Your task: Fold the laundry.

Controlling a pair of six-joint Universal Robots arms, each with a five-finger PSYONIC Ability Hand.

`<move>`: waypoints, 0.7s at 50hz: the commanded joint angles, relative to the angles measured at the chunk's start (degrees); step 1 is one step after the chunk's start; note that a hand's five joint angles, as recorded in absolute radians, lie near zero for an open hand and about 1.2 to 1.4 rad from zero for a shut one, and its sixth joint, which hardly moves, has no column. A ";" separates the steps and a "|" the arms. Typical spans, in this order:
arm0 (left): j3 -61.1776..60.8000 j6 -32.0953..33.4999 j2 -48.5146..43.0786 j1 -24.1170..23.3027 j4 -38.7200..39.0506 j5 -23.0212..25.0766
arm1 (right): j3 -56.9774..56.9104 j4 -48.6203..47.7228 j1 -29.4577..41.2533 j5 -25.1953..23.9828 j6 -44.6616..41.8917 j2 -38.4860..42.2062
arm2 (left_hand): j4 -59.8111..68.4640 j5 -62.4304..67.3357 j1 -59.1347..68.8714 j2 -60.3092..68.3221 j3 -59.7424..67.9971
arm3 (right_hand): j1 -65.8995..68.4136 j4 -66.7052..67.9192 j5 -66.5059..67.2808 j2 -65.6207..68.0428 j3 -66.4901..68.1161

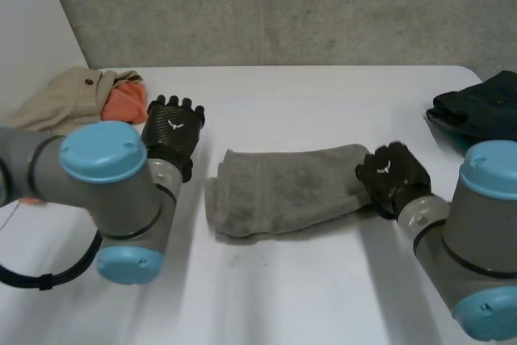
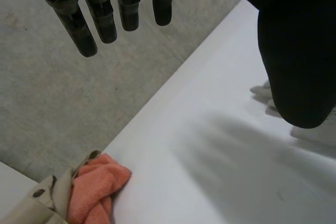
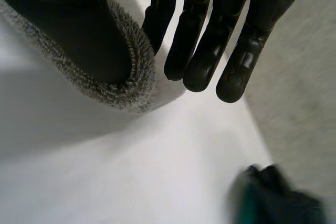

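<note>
Two hands flank the grey towel [image 1: 283, 187], which lies loosely doubled on the white table [image 1: 323, 280]. The left hand [image 1: 174, 127] hovers off the towel's left end, fingers straight and spread, holding nothing. The right hand [image 1: 392, 174] sits at the towel's right end with its thumb laid in the plush edge and its fingers closed toward it, gripping the towel.

To fold well, the right hand should probably hold both layers of that end. The left hand should pin the far end so the edges meet squarely.

A beige garment [image 1: 60, 98] and an orange cloth [image 1: 125, 103] lie beyond the towel's left end, and a dark garment [image 1: 481, 107] lies past its right.

No writing is readable; a small white mark on each hand's back cannot be made out.
</note>
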 commanded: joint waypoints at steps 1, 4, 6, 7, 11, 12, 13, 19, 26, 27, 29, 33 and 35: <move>-5.83 -1.54 8.45 0.89 0.08 0.87 | -9.12 -4.56 10.89 -4.10 -6.48 0.33 | -0.96 -2.12 -0.68 -1.07 -1.52 | 25.07 11.84 13.69 12.42 12.07; -7.41 -2.50 10.38 2.91 0.17 0.78 | -11.67 -8.68 17.21 -12.51 -7.00 5.40 | -0.96 -2.12 -0.68 -1.07 -1.52 | 25.07 11.84 13.69 12.42 12.07; -8.03 -3.30 11.09 3.62 0.08 0.78 | -12.64 -9.58 19.34 -15.97 -7.70 8.06 | -0.96 -2.12 -0.68 -1.07 -1.52 | 25.07 11.84 13.69 12.42 12.07; -8.29 -3.65 11.44 3.80 0.08 0.78 | -13.43 -9.76 20.65 -18.68 -8.66 10.77 | -0.96 -2.12 -0.68 -1.07 -1.52 | 25.07 11.84 13.69 12.42 12.07; -8.56 -6.54 11.88 4.24 0.17 0.78 | -15.28 -9.85 22.16 -21.00 -10.16 15.44 | -0.96 -2.12 -0.68 -1.07 -1.52 | 25.07 11.84 13.69 12.42 12.07; -8.47 -6.99 11.88 4.24 0.17 0.87 | -15.63 -9.76 22.16 -20.91 -9.73 15.71 | -0.80 -1.96 -0.52 -0.91 -1.36 | 19.80 6.57 8.42 7.15 6.80; -8.47 -7.43 11.88 4.24 0.17 0.87 | -15.90 -9.76 22.25 -20.82 -9.38 15.72 | -0.96 -2.12 -0.68 -1.07 -1.52 | 8.59 -4.64 -2.79 -4.06 -4.41; -6.98 -10.06 11.88 3.62 0.60 1.22 | -16.51 -9.93 20.32 -14.77 7.81 12.83 | -1.13 -2.29 -0.85 -1.24 -1.69 | -44.93 -58.16 -56.31 -57.58 -57.93; -3.90 -12.88 11.80 0.03 0.69 2.71 | -16.42 -2.67 14.62 -8.86 42.42 0.88 | -1.47 -2.63 -1.19 -1.58 -2.03 | -44.93 -58.16 -56.31 -57.58 -57.93; -3.12 -13.75 11.45 -1.72 0.43 3.76 | -16.77 -0.55 13.47 -9.21 44.57 0.69 | -1.13 -2.30 -0.86 -1.24 -1.69 | -44.93 -58.16 -56.31 -57.58 -57.93; -2.41 -14.72 11.01 -3.14 0.08 4.99 | -17.65 3.06 10.92 -9.92 47.30 0.95 | -0.96 -2.12 -0.68 -1.07 -1.52 | -44.93 -58.16 -56.31 -57.58 -57.93; -0.83 -16.48 8.20 -5.51 -0.53 6.58 | -22.22 11.85 7.57 -10.89 48.72 3.75 | -0.12 -1.28 0.16 -0.23 -0.68 | -44.93 -58.16 -56.31 -57.58 -57.93; 0.23 -16.66 5.21 -6.22 -1.85 6.32 | -25.99 15.81 7.66 -10.97 48.63 7.62 | 0.21 -0.95 0.49 0.10 -0.35 | -44.93 -58.16 -56.31 -57.58 -57.93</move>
